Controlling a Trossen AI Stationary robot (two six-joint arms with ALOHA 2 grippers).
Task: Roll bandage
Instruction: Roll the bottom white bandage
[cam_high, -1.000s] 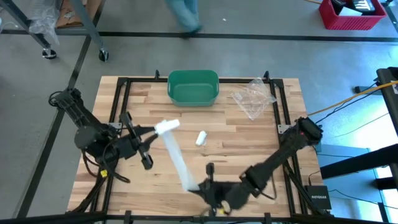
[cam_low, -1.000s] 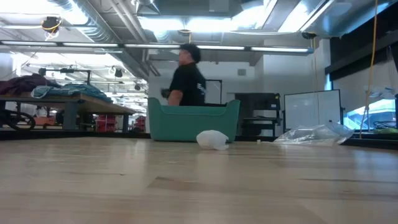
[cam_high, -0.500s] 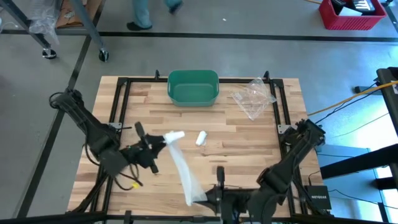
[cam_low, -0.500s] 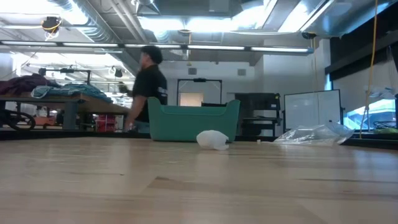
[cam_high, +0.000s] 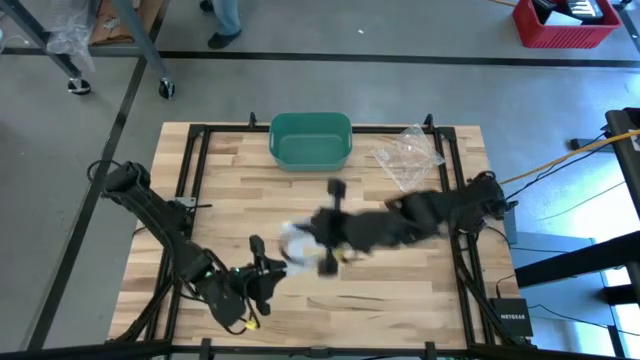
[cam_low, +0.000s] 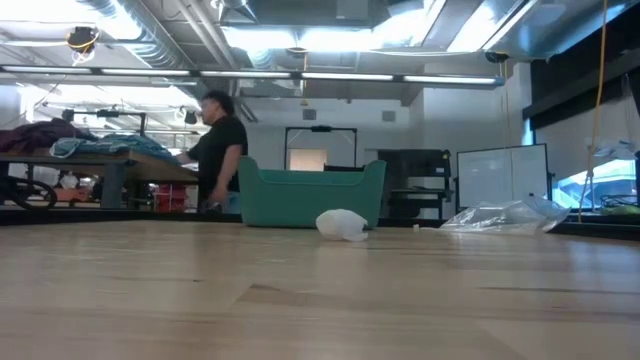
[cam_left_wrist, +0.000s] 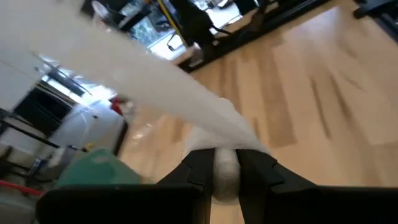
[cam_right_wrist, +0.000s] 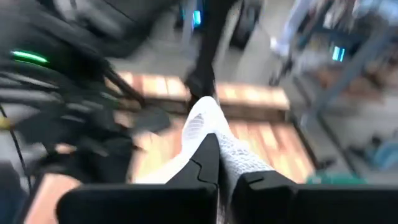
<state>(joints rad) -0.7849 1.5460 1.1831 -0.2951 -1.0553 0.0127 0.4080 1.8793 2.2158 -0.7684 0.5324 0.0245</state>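
Two dark arms are working a white mesh bandage (cam_high: 294, 240) above the middle of the wooden table (cam_high: 400, 290); the right gripper (cam_high: 322, 250), reaching in from the right side across the centre of the table, is pressing its fingers together on one end of the bandage, the netted fabric running out between its dark fingers (cam_right_wrist: 202, 163) in the right wrist view; the left gripper (cam_high: 268, 277), sitting low near the front edge of the table and just left of centre, is pinching a small rolled end of the bandage (cam_left_wrist: 225, 173) between its nearly closed fingers (cam_left_wrist: 199, 167), while a white band of the fabric is streaming away from that roll across the left wrist view; seen from above, the bandage is showing only as a small pale patch just beside the right gripper, with the two grippers near each other; a green bin (cam_high: 311, 140) is standing at the far edge of the table, a crumpled clear plastic bag (cam_high: 408, 154) is lying to its right, and a small white wad (cam_low: 342, 224) is lying on the boards in front of the bin in the low view; beyond the table a person (cam_low: 218, 150) in a dark top is standing by a workbench.
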